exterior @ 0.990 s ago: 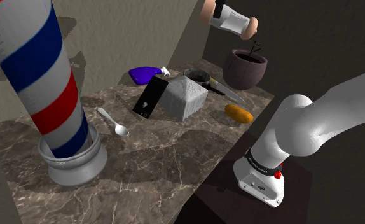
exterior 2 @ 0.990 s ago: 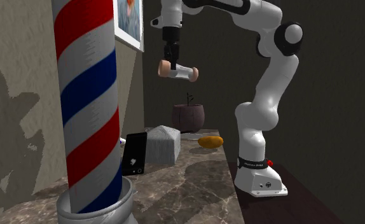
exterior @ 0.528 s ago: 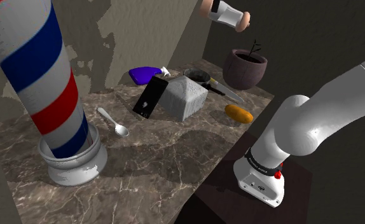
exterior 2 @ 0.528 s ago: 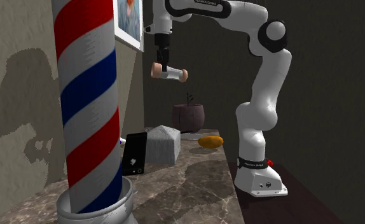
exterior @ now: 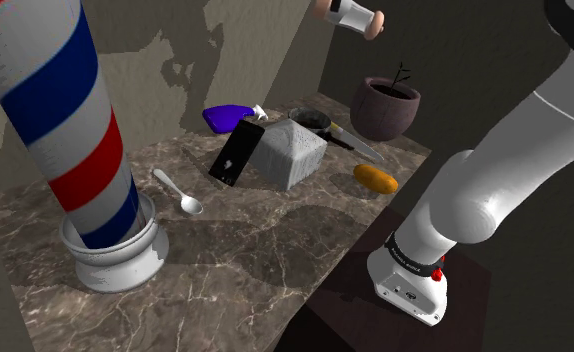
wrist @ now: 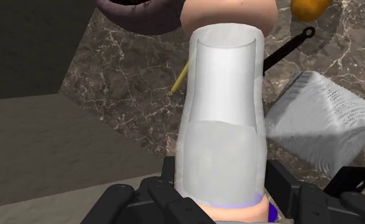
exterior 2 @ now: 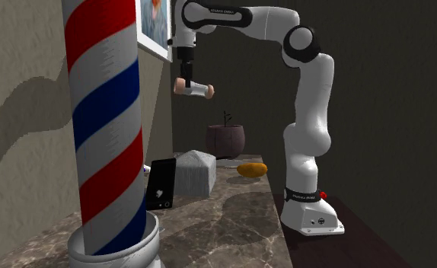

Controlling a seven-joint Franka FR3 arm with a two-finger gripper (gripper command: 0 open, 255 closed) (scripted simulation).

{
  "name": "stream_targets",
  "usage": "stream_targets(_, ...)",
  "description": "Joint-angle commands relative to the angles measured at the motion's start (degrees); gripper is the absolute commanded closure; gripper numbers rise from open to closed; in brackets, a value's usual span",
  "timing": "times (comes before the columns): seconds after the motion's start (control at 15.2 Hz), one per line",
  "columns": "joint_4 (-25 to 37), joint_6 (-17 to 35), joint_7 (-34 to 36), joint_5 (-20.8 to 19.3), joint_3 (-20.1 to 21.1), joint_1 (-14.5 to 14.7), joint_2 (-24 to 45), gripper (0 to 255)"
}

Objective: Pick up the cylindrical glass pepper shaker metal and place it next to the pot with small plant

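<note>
Item: pepper shaker (exterior: pixel 355 15), pale translucent body with tan ends, lying crosswise, clamped between the closed-in fingers of the gripper (exterior 2: pixel 186 81) high above the marble top (exterior: pixel 245 240) (pickup done), well apart from the plant pot (exterior: pixel 385 108) below; lowering and placement beside it outstanding.

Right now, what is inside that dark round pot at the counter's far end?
A thin dark twig rises from the pot. Its inside looks dark; soil cannot be made out. In the wrist view the picture's top edge cuts off its opening.
</note>
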Motion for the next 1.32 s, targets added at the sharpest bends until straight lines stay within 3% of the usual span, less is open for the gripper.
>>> stream_targets(0.0, 3.72, 0.33, -2.76, 0.94, -1.75, -0.98, 3.61, 255)
stream_targets(0.46, 23.37, -2.2, -12.53, 7.57, -6.8, -6.92, 20.11, 255)
stream_targets(0.59, 32.06, -4.58, -15.21, 10.44, -7.67, -9.94, 26.44, 255)
stream_targets(0.73, 45.45, -9.25, -17.67, 14.16, -7.95, -14.57, 35.16, 255)
stream_targets(1.25, 26.21, 2.07, -15.9, 10.89, -7.81, -10.83, 27.18, 255)
